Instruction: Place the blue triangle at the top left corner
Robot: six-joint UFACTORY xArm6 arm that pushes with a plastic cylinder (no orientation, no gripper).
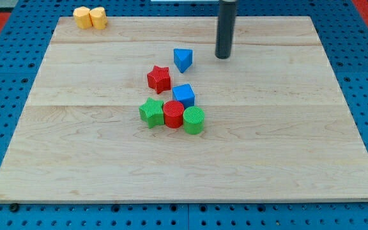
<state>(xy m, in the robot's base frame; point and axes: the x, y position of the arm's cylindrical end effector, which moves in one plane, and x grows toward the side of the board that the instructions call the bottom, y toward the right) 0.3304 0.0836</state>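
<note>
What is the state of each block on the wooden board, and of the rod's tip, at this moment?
Blue triangle block: alone, untouched, left of my tip.
My tip: on the board, apart from every block.
Red star block: free-standing.
Blue cube block: behind the front row, apparently touching it.
Green star block, red cylinder block, green cylinder block: packed in a row.
Two yellow blocks: touching, top left corner.

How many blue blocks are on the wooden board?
2. The blue triangle lies near the board's top centre, just to the view's left of my tip. The blue cube sits below it, beside the red cylinder. None seems hidden.
</note>
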